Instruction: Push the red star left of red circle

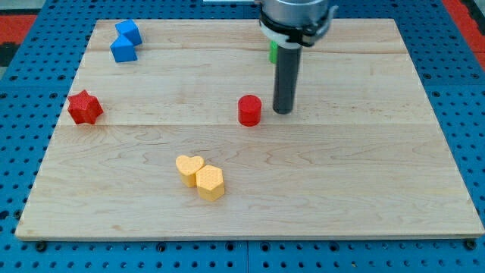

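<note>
The red star [84, 107] lies near the board's left edge. The red circle [249, 110] stands near the board's middle, far to the star's right. My tip [283, 111] rests on the board just right of the red circle, a small gap apart from it. The rod rises straight up from there to the arm at the view's top.
Two blue blocks [126, 41] sit touching at the top left. A yellow heart [189, 168] and a yellow hexagon [210, 182] touch each other below the middle. A green block [273, 51] peeks out behind the rod. The wooden board [379, 167] lies on a blue pegboard.
</note>
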